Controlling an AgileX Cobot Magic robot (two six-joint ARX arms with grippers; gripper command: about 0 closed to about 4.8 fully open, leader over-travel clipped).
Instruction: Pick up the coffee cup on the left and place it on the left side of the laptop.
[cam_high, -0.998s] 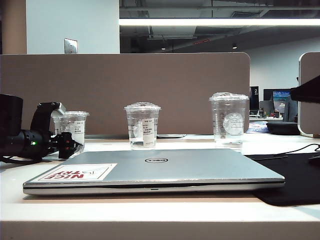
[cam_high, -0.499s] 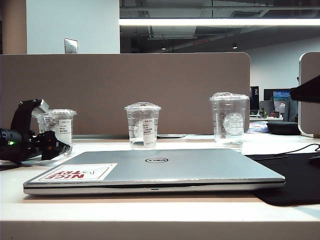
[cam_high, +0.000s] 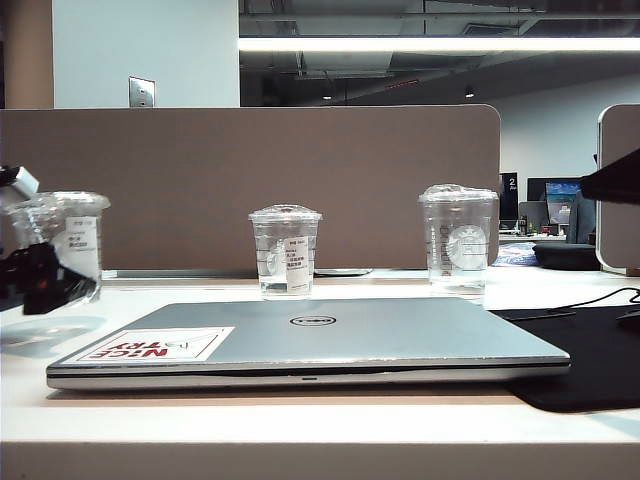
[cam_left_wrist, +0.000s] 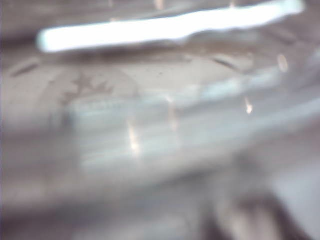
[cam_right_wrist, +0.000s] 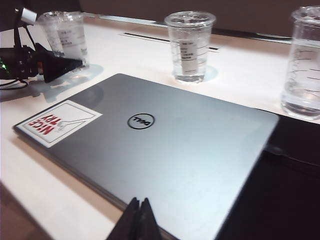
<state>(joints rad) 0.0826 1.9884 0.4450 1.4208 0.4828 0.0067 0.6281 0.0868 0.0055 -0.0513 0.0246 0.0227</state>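
- White desk (cam_high: 300, 420) with a grey partition behind.
- Right gripper (cam_right_wrist: 138, 220) hangs to the right of the laptop, its fingers pressed together on nothing.
- Laptop (cam_high: 330, 340) lies closed, sticker at its near-left corner.
- Left gripper (cam_high: 40, 280), left of the laptop, grasps the coffee cup (cam_high: 72, 245), lifted and tilted.
- Two other cups (cam_high: 285, 250) stand behind the laptop.

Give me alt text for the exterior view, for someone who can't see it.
The left gripper holds the coffee cup above the white table, left of the closed silver laptop. Two more clear lidded cups stand behind the laptop: a narrower cup and a taller cup.
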